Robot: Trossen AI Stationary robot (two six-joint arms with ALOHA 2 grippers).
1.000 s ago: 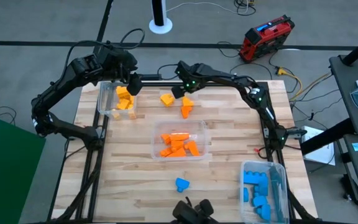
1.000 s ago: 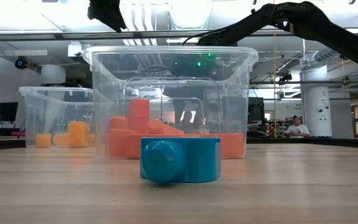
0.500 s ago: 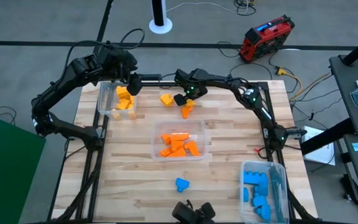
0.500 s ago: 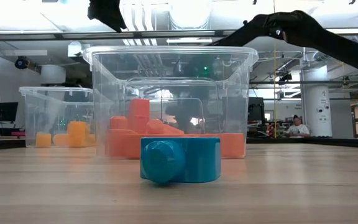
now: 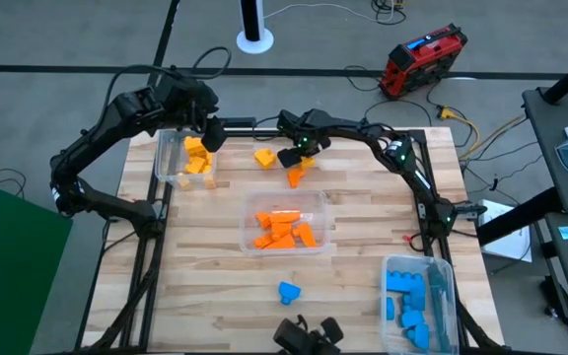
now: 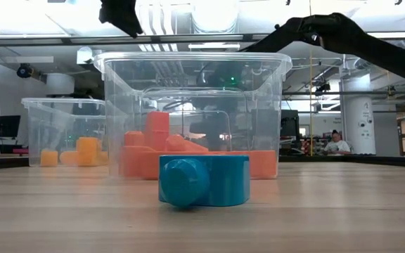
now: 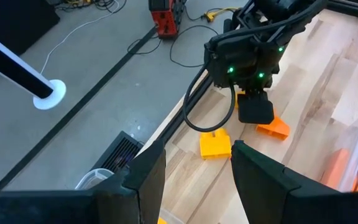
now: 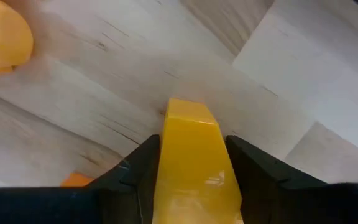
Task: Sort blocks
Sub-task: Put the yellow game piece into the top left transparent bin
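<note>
Now right hand [image 8: 191, 180] clamped on yellow block [image 8: 194, 162]; orange block [image 5: 296, 177] beside.

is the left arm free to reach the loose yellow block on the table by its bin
Probably yes. The left gripper hangs open above the yellow bin, and the loose yellow block lies on bare wood nearby. The right gripper, shut on a yellow block, crowds that side.

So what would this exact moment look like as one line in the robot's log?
task: sort blocks | right gripper: shut on yellow block, far table edge | left gripper: open over yellow bin | loose: blue block
</note>
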